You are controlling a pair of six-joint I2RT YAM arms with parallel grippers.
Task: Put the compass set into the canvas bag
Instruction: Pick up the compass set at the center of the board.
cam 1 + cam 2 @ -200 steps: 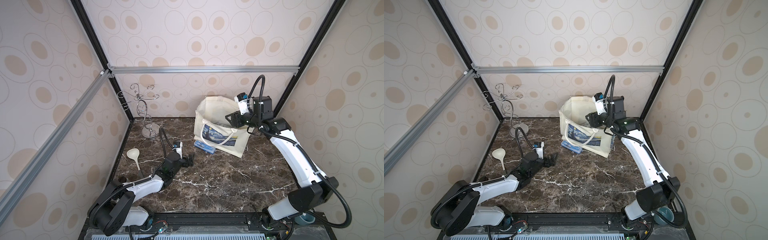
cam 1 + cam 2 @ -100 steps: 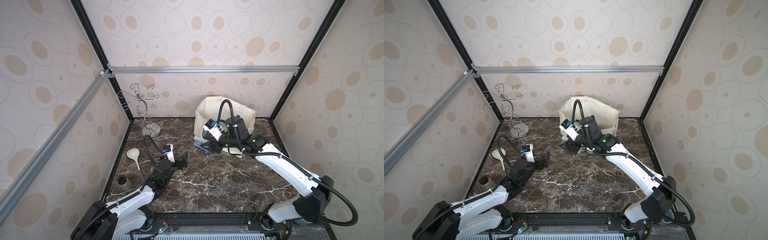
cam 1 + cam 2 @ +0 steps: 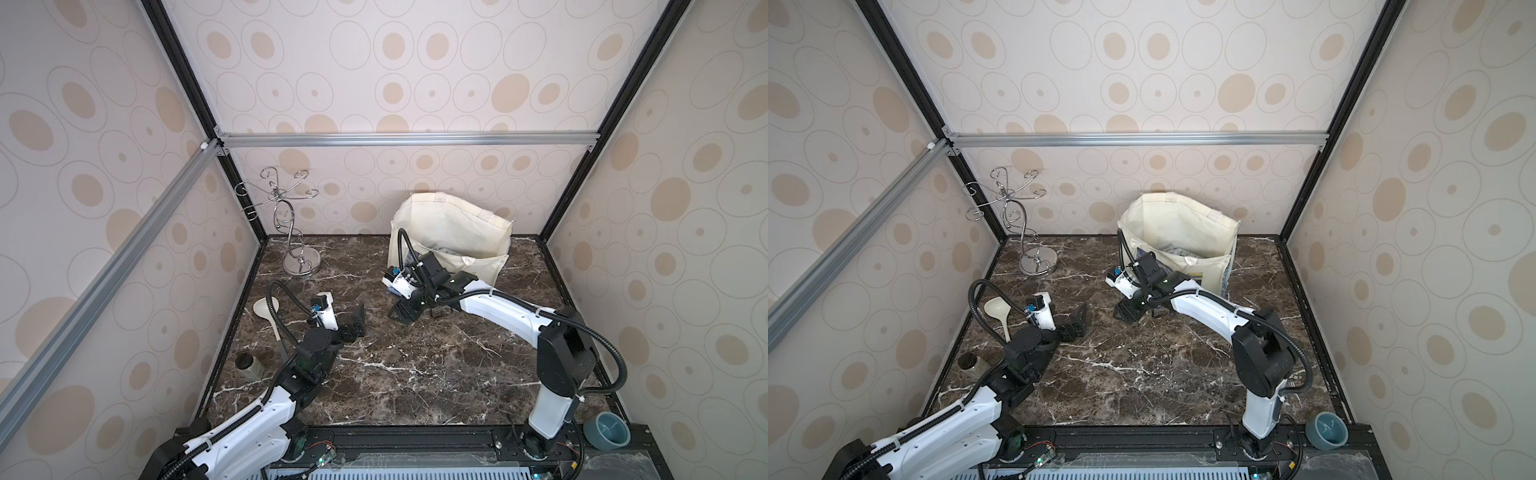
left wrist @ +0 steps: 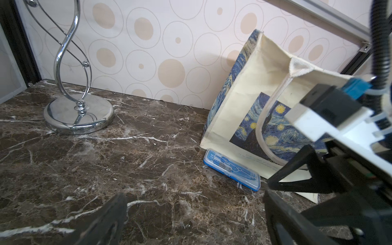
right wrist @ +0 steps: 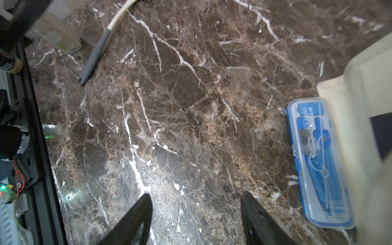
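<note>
Against the foot of the canvas bag (image 4: 237,95), the compass set (image 4: 232,169) is lying flat, not yet grasped or bagged, while you are hovering the right gripper (image 5: 196,197) near it, jaws parted and empty.

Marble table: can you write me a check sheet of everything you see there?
Surface: dark marble table, white veins.
Job's things: compass set lying flat against the front of the upright, open canvas bag.
Clutter: chrome stand, ladle, jar; teal bowl beyond the front edge.
Claws: left claw open, empty; right claw open, empty, near the compass set.
Cables: black hoses loop over both wrists.
Surroundings: circle wallpaper, aluminium rail.
</note>
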